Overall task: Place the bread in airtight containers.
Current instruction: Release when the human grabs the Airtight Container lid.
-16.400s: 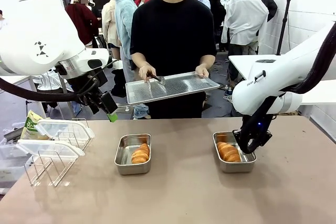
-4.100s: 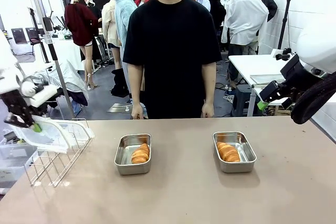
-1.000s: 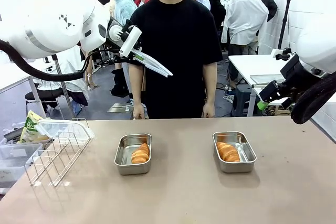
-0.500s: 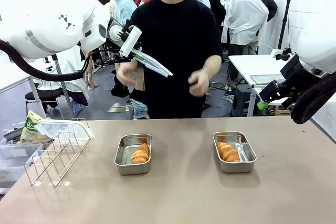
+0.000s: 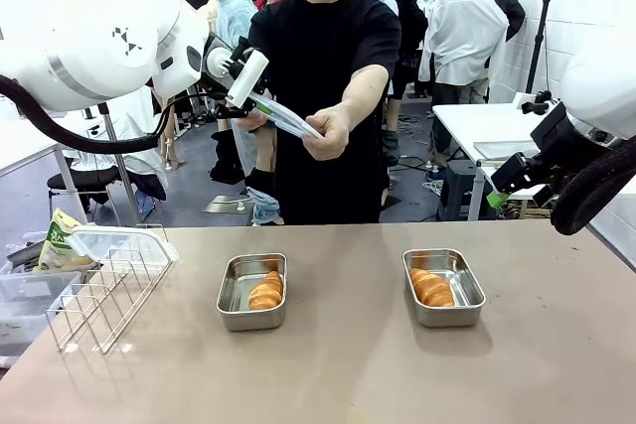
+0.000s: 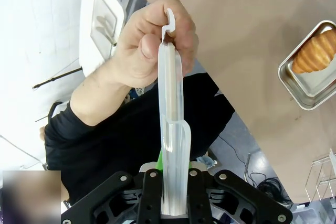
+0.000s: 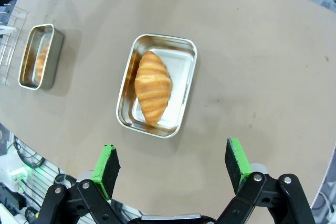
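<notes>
Bread rolls lie in two open steel tins on the brown worktop (image 5: 348, 374). One roll (image 5: 265, 291) is in the left tin (image 5: 237, 290) and the other roll (image 5: 431, 287) is in the right tin (image 5: 461, 277). Each tin has no lid on it. The two tins stand well apart.

At the left edge of the worktop stands a wire rack (image 5: 94, 305). A clear lid on the rack (image 5: 114, 242) rests on its top.

On the right, the right arm (image 5: 596, 156) hangs high above the worktop. The right jaws are wide open and hold nothing. Their green pads (image 7: 107, 167) are far apart, and the right tin with its roll lies far below them.

Farther back and up high, the left arm (image 5: 89, 37) reaches toward the middle. The left jaws are shut tight on one end of a second clear lid, the held lid (image 5: 286, 119). It tilts down toward the right.

Across the worktop stands a person in a black shirt (image 5: 318, 57). The person's hand (image 5: 328, 133) pinches the other end of the held lid, so both have hold of it.
</notes>
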You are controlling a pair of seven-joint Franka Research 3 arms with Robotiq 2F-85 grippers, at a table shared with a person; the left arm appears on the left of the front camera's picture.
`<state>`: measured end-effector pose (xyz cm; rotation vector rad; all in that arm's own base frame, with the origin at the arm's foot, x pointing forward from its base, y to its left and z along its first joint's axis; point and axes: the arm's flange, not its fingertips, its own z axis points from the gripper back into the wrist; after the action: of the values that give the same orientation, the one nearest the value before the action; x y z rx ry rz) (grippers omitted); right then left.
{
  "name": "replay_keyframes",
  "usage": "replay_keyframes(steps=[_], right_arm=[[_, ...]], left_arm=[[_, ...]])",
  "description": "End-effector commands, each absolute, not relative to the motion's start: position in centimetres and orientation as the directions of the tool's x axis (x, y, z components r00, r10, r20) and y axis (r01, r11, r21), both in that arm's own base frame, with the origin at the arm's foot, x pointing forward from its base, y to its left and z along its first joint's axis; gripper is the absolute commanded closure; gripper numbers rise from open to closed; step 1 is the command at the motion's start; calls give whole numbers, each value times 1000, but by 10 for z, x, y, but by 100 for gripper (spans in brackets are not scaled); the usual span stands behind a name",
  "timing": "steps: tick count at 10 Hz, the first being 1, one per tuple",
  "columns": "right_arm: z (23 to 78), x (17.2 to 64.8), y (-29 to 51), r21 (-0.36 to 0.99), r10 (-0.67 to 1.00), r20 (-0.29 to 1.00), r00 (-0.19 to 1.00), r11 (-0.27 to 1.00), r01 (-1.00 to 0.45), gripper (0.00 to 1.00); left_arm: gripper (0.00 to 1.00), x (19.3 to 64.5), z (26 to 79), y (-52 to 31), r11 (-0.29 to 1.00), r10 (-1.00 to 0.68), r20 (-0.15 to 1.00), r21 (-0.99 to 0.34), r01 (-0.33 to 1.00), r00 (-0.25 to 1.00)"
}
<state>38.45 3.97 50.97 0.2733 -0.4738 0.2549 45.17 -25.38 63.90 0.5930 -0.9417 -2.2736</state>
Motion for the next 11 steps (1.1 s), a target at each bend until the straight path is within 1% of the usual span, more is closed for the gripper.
replay_keyframes(steps=[1,11], right_arm=[[510,386,40,199,177,478,860,932,-302,0],[510,386,40,199,177,478,860,932,-302,0]], left_arm=[[100,453,643,-252,-567,-669,-176,749,343,-722],[100,453,643,-252,-567,-669,-176,749,343,-722]])
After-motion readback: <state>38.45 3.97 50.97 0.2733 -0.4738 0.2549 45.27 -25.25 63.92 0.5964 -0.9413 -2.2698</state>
